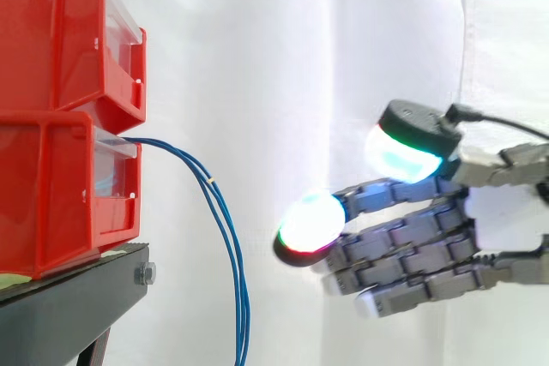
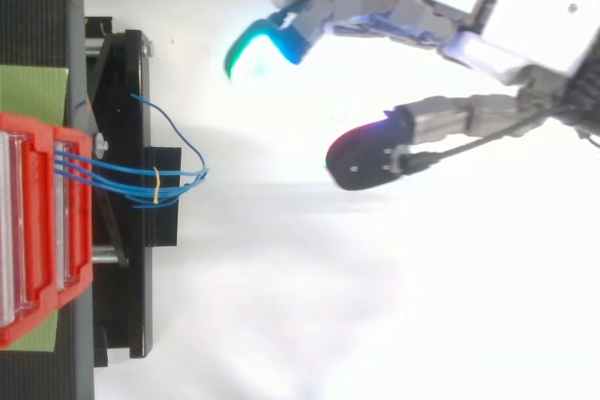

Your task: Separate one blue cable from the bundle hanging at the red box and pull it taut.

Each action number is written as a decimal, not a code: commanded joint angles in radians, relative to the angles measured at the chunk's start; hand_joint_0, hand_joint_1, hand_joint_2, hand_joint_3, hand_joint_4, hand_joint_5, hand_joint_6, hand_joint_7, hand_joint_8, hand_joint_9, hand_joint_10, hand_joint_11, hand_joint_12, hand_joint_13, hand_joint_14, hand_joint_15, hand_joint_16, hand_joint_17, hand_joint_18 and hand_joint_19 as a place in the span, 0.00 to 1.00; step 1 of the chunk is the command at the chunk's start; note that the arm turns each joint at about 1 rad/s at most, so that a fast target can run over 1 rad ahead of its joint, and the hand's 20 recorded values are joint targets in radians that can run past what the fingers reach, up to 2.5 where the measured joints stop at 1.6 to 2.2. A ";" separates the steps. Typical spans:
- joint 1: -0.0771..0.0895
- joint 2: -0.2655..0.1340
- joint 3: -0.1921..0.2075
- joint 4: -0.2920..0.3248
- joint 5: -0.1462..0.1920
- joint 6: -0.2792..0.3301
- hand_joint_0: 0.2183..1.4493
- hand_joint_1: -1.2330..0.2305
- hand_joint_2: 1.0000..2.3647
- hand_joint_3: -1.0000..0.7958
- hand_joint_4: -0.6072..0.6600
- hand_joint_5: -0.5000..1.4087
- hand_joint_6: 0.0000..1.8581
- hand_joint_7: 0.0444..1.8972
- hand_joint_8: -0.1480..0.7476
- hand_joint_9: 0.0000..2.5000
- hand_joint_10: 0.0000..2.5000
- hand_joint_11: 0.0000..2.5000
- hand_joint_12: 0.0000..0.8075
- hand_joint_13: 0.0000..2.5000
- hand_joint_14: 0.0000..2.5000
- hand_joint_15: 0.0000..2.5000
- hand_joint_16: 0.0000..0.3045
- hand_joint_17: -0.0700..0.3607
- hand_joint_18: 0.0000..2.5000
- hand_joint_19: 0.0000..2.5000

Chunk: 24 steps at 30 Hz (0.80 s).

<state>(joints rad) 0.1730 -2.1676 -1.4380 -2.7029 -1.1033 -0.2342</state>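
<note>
A bundle of thin blue cables (image 1: 225,229) comes out of the lower red bin (image 1: 64,195) and hangs down past the stand's edge. From above, the blue cables (image 2: 141,180) fan out from the bin, tied by a small yellow band (image 2: 157,185). My hand (image 1: 429,250) is to the right of the cables, well apart from them, with straight fingers and nothing in it. Its fingertips (image 1: 310,222) glow white, green and red. In the top view the hand (image 2: 487,30) reaches in from the upper right, thumb and fingers spread.
Two red bins, the upper one (image 1: 69,36) stacked on the lower, stand on a black stand (image 1: 77,293). A white curtain (image 1: 283,57) hangs behind. Open space lies between the cables and the hand.
</note>
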 commanded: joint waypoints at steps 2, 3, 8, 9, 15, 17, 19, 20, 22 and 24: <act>0.000 -0.069 0.068 0.003 -0.010 0.013 0.27 0.45 0.00 0.28 0.58 0.13 0.27 0.38 0.39 0.06 0.00 0.00 0.36 0.02 0.00 0.00 0.13 0.37 0.04 0.10; 0.000 -0.071 0.070 0.003 -0.009 0.012 0.27 0.45 0.00 0.28 0.58 0.13 0.27 0.38 0.39 0.06 0.00 0.00 0.36 0.02 0.00 0.00 0.13 0.37 0.04 0.10; 0.002 -0.071 0.070 0.032 -0.012 -0.004 0.27 0.45 0.00 0.28 0.58 0.13 0.27 0.38 0.39 0.06 0.00 0.00 0.36 0.02 0.00 0.00 0.13 0.37 0.04 0.10; 0.002 -0.069 0.070 0.043 -0.013 -0.011 0.27 0.45 0.00 0.28 0.58 0.13 0.27 0.37 0.39 0.06 0.00 0.00 0.36 0.02 0.00 0.00 0.13 0.37 0.03 0.10; 0.002 -0.086 0.074 0.063 -0.012 -0.037 0.27 0.45 0.00 0.28 0.58 0.13 0.27 0.37 0.39 0.06 0.00 0.00 0.36 0.02 0.00 0.00 0.13 0.37 0.03 0.10; -0.001 -0.110 0.090 0.072 -0.013 -0.025 0.27 0.45 0.00 0.28 0.58 0.13 0.27 0.38 0.39 0.06 0.00 0.00 0.36 0.02 0.00 0.00 0.13 0.37 0.03 0.10; -0.004 -0.112 0.103 0.068 -0.015 -0.005 0.27 0.45 0.00 0.28 0.59 0.13 0.27 0.38 0.39 0.06 0.00 0.00 0.36 0.02 0.00 0.00 0.13 0.37 0.03 0.10; -0.004 -0.112 0.105 0.064 -0.015 -0.002 0.27 0.45 0.00 0.28 0.59 0.13 0.27 0.38 0.39 0.06 0.00 0.00 0.36 0.02 0.00 0.00 0.13 0.37 0.03 0.10; -0.003 -0.112 0.125 0.038 -0.016 -0.001 0.27 0.45 0.00 0.28 0.59 0.13 0.27 0.38 0.39 0.06 0.00 0.00 0.36 0.02 0.00 0.00 0.13 0.37 0.03 0.10; -0.003 -0.117 0.130 0.037 -0.023 -0.002 0.27 0.45 0.00 0.28 0.59 0.13 0.27 0.38 0.39 0.06 0.00 0.00 0.36 0.02 0.00 0.00 0.13 0.37 0.03 0.10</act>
<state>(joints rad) 0.1704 -2.2786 -1.3220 -2.6548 -1.1207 -0.2392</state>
